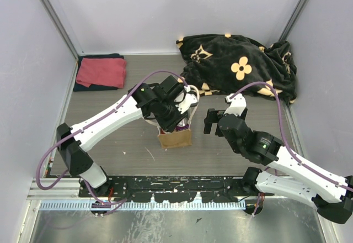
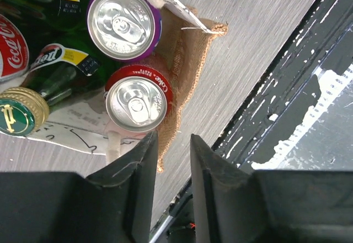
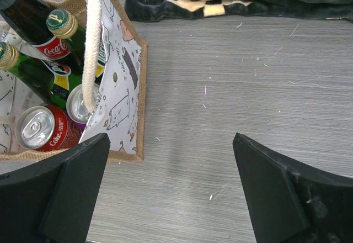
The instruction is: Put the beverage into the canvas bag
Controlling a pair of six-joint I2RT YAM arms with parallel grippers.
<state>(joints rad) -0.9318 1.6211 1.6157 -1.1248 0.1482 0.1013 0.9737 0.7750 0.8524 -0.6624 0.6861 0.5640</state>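
Coke can [image 2: 136, 104] sits inside canvas bag [image 2: 188, 61]. My left gripper [image 2: 172, 139] is narrowly parted and empty, my right gripper [image 3: 171, 143] wide open. Next: lift clear.

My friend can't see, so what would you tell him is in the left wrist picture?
Looking down into the canvas bag: a red Coke can and a purple Fanta can stand beside green bottles. The left gripper hangs above the bag's edge, holding nothing.
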